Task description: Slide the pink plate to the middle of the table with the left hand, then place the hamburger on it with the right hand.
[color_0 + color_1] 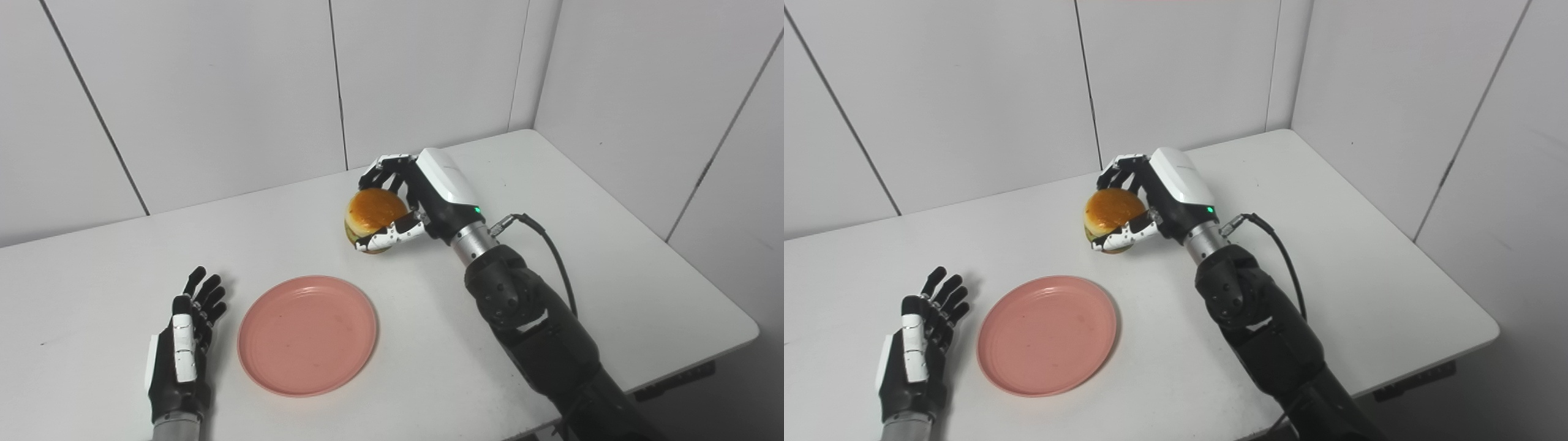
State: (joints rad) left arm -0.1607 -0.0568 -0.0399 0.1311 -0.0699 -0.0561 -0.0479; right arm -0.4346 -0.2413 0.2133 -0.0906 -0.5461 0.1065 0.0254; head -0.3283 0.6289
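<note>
1. The pink plate (307, 335) is seen lying flat on the white counter (612, 257), roughly in the middle of the near half, which suggests the sliding step is finished and the plate has been left where the hamburger can be brought to it.

2. The left robot hand (184, 343) is rested beside the plate's left rim, close to it but not touching. Its fingers are spread and extended, and nothing is held (a waiting posture, as judged from its place clear of the plate).

3. The hamburger (373, 217) is held by the right robot hand (401, 205), beyond the plate and a little to its right, towards the back wall. It cannot be told for certain whether its underside is on the counter or just lifted off it.

4. The right robot hand is curled around the bun: the dark fingers (383, 174) are wrapped over the far side and the white thumb (392, 236) is pressed against the near side, so the hamburger is pinched from opposite sides (a grip suited to a soft, rounded thing that could otherwise slip or come apart).

5. The remaining step is judged to be the carrying of the hamburger towards the near side and its release onto the plate's bare centre.
</note>
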